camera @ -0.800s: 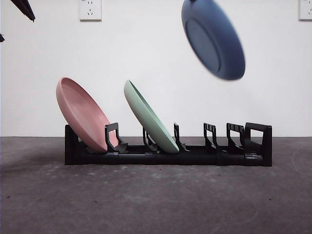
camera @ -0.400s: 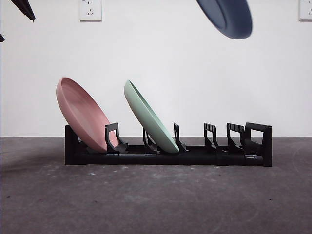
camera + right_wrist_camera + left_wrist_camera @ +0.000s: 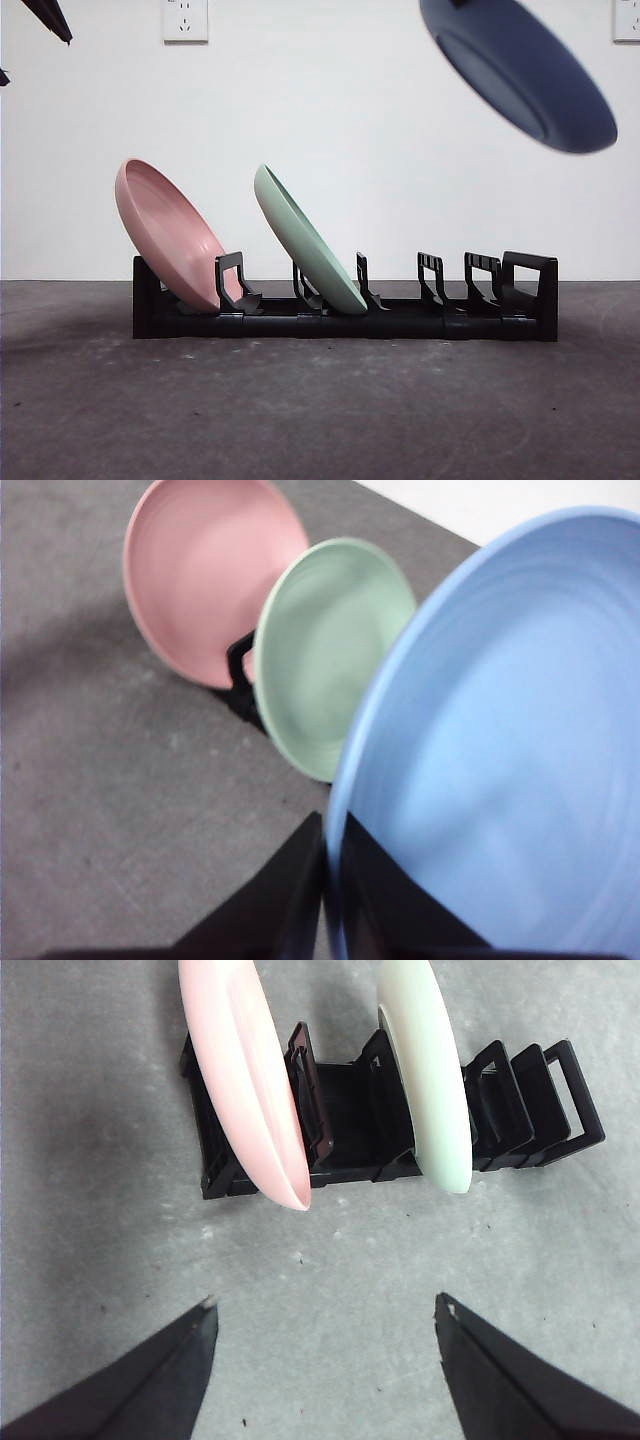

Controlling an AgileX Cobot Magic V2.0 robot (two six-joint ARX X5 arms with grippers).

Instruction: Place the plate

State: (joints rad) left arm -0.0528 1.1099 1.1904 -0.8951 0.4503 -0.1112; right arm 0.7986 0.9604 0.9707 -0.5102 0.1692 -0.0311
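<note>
- The blue plate [image 3: 520, 72] hangs tilted in the air near the top right of the front view, well above the black dish rack [image 3: 345, 318] and roughly over its right-hand end; its underside faces the camera.
- In the right wrist view the blue plate [image 3: 490, 750] fills most of the picture, and the right gripper [image 3: 330, 900] is clamped on its rim, one black jaw on each face of the plate.
- The gripper itself is out of the front view, beyond the top edge.
- The pink plate [image 3: 168, 232] stands in the leftmost slot of the rack, leaning to the left.
- The green plate [image 3: 308, 240] stands two slots along, leaning the same way, apart from the pink one.
- The slots to the right of the green plate hold nothing.
- The left gripper [image 3: 325, 1345] hovers over the grey table [image 3: 330, 1260] in front of the rack, its jaws spread wide and holding nothing.
- From that wrist camera the pink plate [image 3: 245, 1080] and the green plate [image 3: 425, 1070] show edge-on in the rack [image 3: 350, 1130].
- In the front view a black tip [image 3: 50, 18] at the top left corner is all that shows of an arm.
- Two wall sockets [image 3: 185, 18] sit on the white wall behind, one at the top left and one at the top right corner.
</note>
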